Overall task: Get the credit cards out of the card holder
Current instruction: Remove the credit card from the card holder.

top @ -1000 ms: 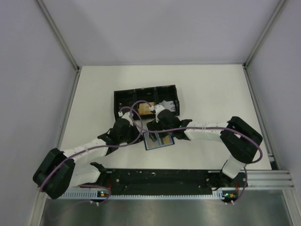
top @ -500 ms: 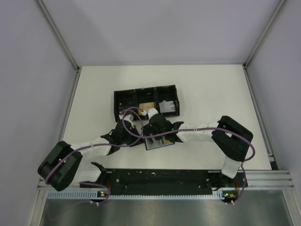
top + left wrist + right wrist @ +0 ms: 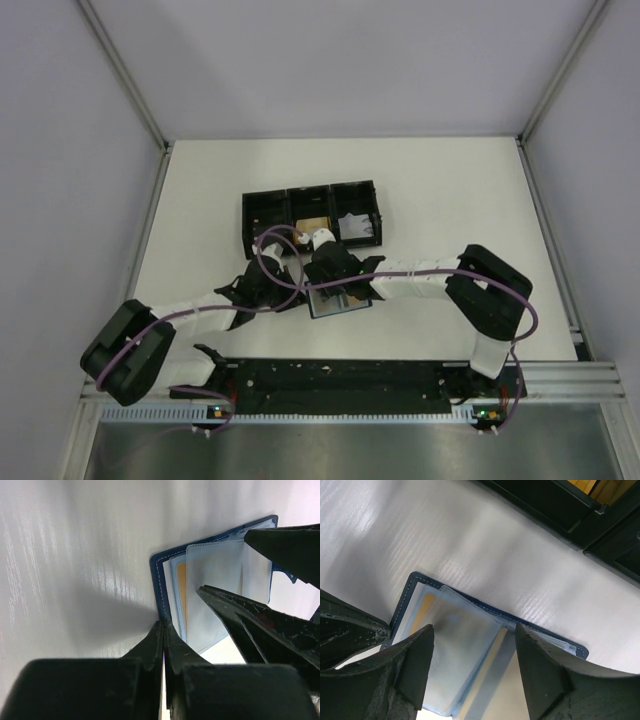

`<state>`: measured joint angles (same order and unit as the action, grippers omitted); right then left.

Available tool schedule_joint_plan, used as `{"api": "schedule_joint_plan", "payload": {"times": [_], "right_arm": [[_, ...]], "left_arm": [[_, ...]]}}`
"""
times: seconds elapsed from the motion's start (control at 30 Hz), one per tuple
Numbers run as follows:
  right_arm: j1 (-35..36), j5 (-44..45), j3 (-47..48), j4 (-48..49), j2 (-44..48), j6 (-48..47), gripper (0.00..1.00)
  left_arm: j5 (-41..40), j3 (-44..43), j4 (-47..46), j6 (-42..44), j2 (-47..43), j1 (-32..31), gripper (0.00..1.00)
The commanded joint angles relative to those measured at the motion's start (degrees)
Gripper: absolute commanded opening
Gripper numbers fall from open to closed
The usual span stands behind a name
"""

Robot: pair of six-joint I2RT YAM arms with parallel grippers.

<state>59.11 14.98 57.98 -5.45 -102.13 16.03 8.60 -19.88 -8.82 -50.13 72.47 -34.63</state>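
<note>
The dark-blue card holder [image 3: 332, 305] lies open on the white table, its pale blue-grey sleeves facing up [image 3: 465, 640]. An orange-tan credit card [image 3: 181, 587] sits in a sleeve near the holder's left edge. A second tan card edge [image 3: 496, 647] shows by the fold. My left gripper [image 3: 164, 624] is shut on the holder's dark-blue edge [image 3: 160, 587]. It also shows in the top view [image 3: 298, 290]. My right gripper [image 3: 472, 672] is open just above the sleeves, one finger on each side of the middle sleeve. It also shows in the top view [image 3: 338, 288].
A black three-compartment tray [image 3: 265, 212] stands just behind the holder, with a tan item [image 3: 312, 224] in the middle compartment and a white item [image 3: 357, 226] in the right one. Its wall also shows in the right wrist view [image 3: 555, 510]. Both arms meet over the holder.
My right gripper has moved slightly down over the open holder. My left arm has shifted and its gripper now holds the holder's left edge.
</note>
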Motion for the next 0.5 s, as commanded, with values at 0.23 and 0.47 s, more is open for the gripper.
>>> {"api": "schedule_joint_plan", "payload": {"times": [0.23, 0.47], "right_arm": [[-1.01, -0.12, 1.09, -6.76, -2.02, 0.14, 0.37], [-2.68, -5.04, -0.23, -4.66, -1.5, -0.12, 0.22]], "left_arm": [[-2.01, 1.69, 3.19, 0.12, -2.06, 0.0, 0.0], [1.68, -0.51, 2.67, 0.47, -8.47, 0.09, 0.07]]}}
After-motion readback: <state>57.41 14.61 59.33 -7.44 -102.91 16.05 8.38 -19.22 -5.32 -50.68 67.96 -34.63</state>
